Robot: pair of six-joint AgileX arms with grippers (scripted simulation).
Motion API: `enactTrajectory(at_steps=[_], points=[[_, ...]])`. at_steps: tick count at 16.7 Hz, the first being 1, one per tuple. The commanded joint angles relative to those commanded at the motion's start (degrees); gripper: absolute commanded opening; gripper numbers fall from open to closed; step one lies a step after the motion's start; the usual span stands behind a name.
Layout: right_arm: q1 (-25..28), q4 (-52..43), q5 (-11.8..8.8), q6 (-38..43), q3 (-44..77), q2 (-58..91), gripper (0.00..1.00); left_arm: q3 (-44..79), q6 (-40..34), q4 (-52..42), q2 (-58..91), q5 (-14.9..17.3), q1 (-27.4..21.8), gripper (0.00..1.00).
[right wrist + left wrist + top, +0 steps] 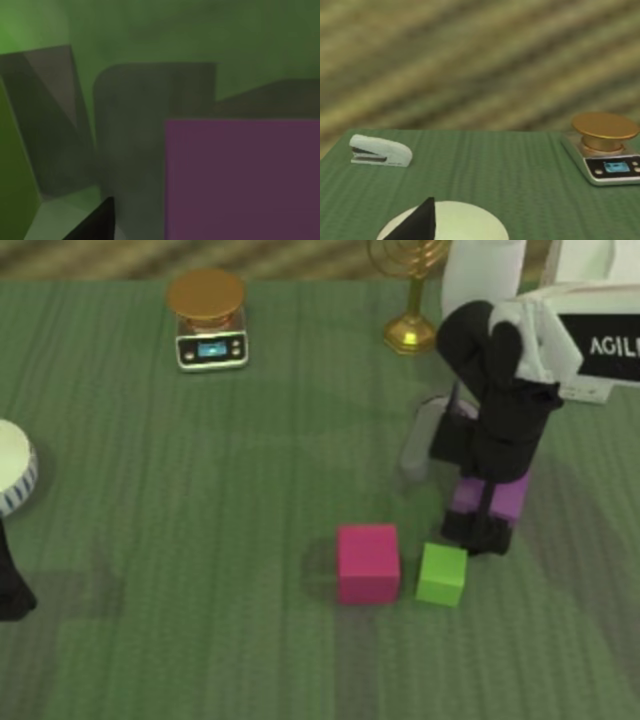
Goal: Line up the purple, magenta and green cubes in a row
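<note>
The magenta cube [368,562] and the smaller green cube [441,574] sit side by side near the table's middle. The purple cube [516,498] lies just right of and behind the green one, mostly covered by my right gripper [478,530], which reaches down around it. In the right wrist view the purple cube [240,180] fills one side. A gap separates it from the one dark finger [97,222] that shows, so the gripper is open. The green cube [12,165] stands beside it. My left gripper [12,595] is parked at the left edge, open.
A kitchen scale [208,320] with a gold pan stands at the back left, a gold stand [410,300] at the back middle. A white bowl [12,465] sits at the left edge by my left arm. A white stapler [380,151] lies farther back.
</note>
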Motion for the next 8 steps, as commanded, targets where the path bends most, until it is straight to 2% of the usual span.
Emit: enactTrajectory(at_steps=[4, 8], points=[[0.0, 0.5, 0.0, 0.0, -0.4, 0.2, 1.0, 0.0, 0.0, 0.0, 0.0, 0.0, 0.0, 1.0], [0.0, 0.5, 0.0, 0.0, -0.4, 0.2, 0.7, 0.0, 0.0, 0.0, 0.0, 0.0, 0.0, 1.0]])
